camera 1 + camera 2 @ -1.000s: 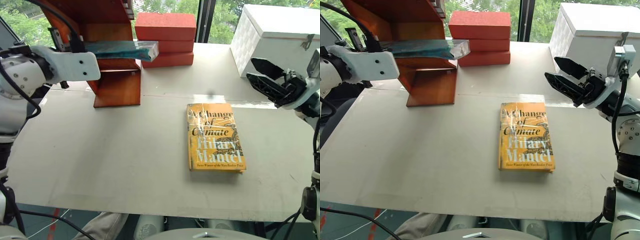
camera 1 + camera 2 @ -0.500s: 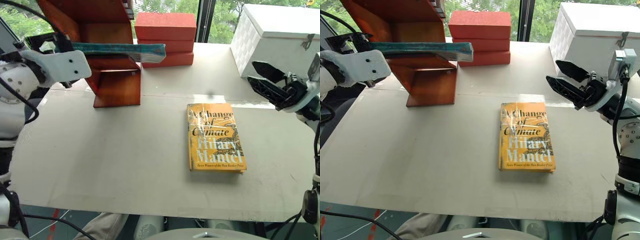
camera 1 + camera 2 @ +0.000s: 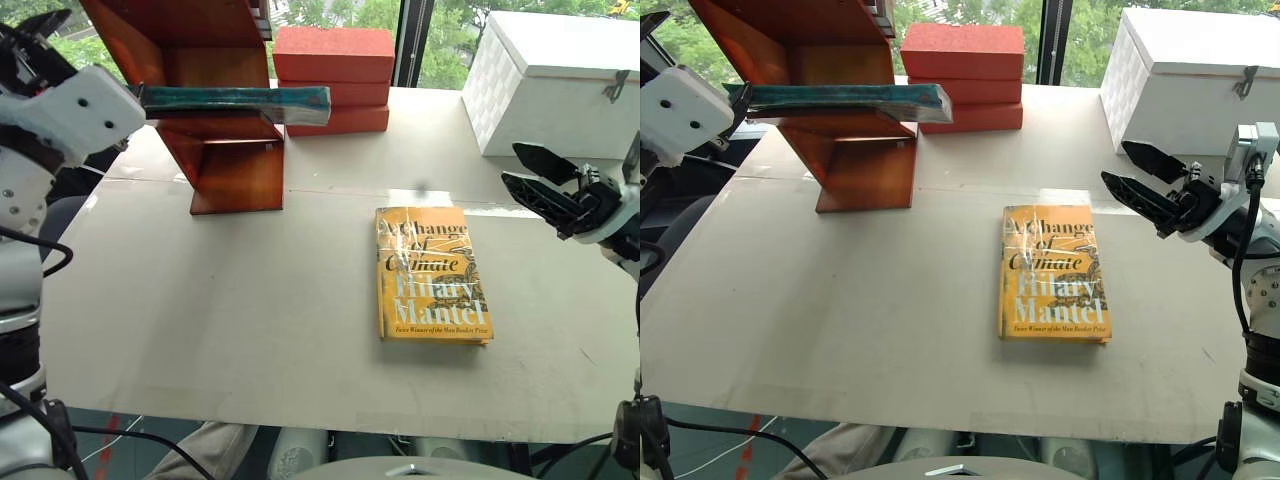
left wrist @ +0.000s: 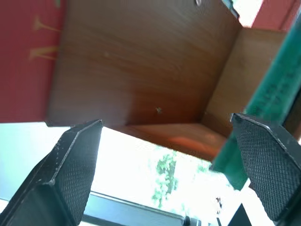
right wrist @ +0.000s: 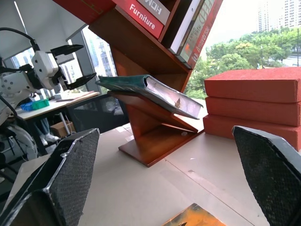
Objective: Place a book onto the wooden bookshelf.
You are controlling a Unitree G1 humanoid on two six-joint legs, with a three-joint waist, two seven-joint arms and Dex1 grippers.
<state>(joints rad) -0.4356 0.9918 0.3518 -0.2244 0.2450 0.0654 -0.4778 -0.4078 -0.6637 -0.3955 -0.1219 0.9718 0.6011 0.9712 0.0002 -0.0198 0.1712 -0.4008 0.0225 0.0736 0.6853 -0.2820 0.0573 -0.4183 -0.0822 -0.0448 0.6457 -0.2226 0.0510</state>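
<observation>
The teal book (image 3: 235, 100) in shiny wrap lies flat on a board of the wooden bookshelf (image 3: 235, 175), its right end sticking out past the shelf's side. My left gripper (image 5: 77, 63) hovers just off the book's left end, open, with nothing between its fingers. In the left wrist view the book's teal edge (image 4: 273, 80) runs past one finger (image 4: 268, 165), and the shelf's underside (image 4: 141, 70) lies ahead. Off at the table's right side, my right gripper (image 3: 512, 163) stands open and empty, pointing toward the shelf.
A yellow-orange book (image 3: 430, 272) lies flat on the table's middle right. Stacked orange-red bricks (image 3: 335, 55) stand just right of the shelf, close to the teal book's free end. A white box (image 3: 560, 70) sits at the back right. Other books (image 5: 188, 23) fill an upper shelf.
My left gripper has opened, let go of the teal book, and drawn back and up to the left. The book now rests level on the shelf board. The right gripper has sunk slightly.
</observation>
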